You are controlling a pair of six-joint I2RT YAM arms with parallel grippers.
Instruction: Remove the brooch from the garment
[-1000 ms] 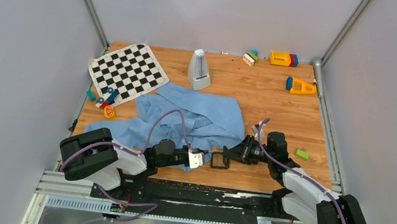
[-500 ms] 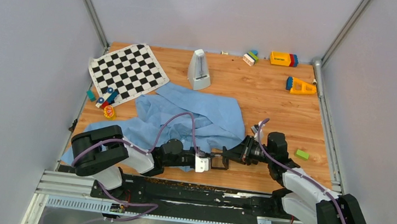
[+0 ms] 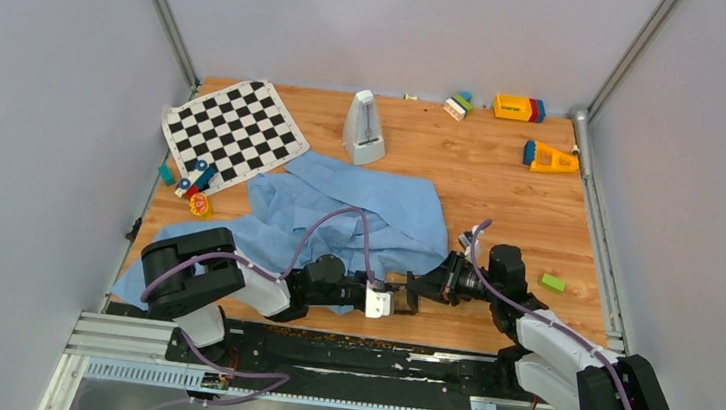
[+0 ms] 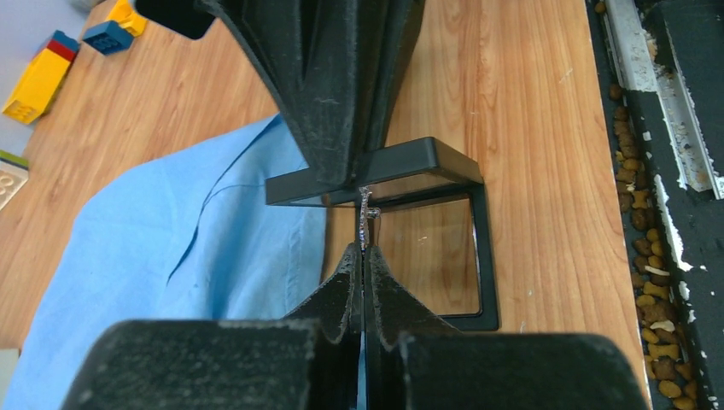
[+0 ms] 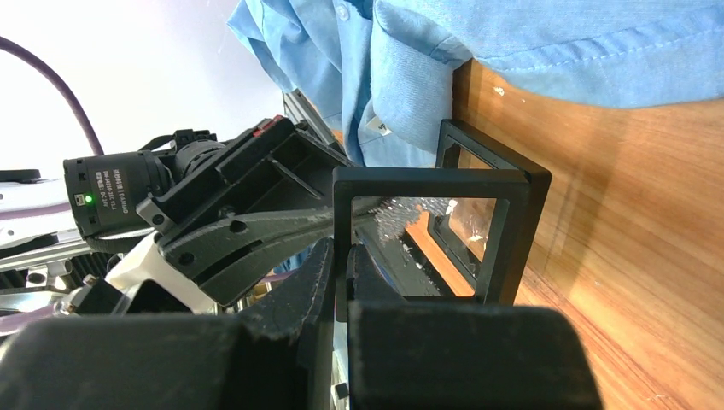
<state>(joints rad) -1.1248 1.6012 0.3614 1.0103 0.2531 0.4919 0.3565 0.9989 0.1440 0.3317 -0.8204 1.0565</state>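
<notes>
Your left gripper (image 4: 362, 256) has its fingers (image 4: 341, 286) pressed tight together. A thin silver bit sticks out from the tips. That looks like the brooch (image 4: 366, 215), so you are pinching it.

The brooch sits right at the top bar of a black frame (image 4: 444, 158) with a clear window. Your right gripper (image 5: 339, 256) is closed on the edge of that frame and holds it up on its side. The two grippers are nose to nose, almost touching.

The blue shirt (image 4: 171, 256) lies just beside the frame, on the left in the left wrist view. The brooch does not seem to touch the cloth now. So I think the hard part is done and the brooch is off the shirt. It is too small for me to be sure that no thread hangs on. What is left is to set the brooch down safely, maybe in the frame, and let go.

Mind the edges. The near edge of the table (image 4: 529, 128) is close by, with a metal rail full of brown crumbs (image 4: 636, 162). A dropped brooch could roll in there. There is bare wood past the frame, toward the green block (image 3: 552, 282).
</notes>
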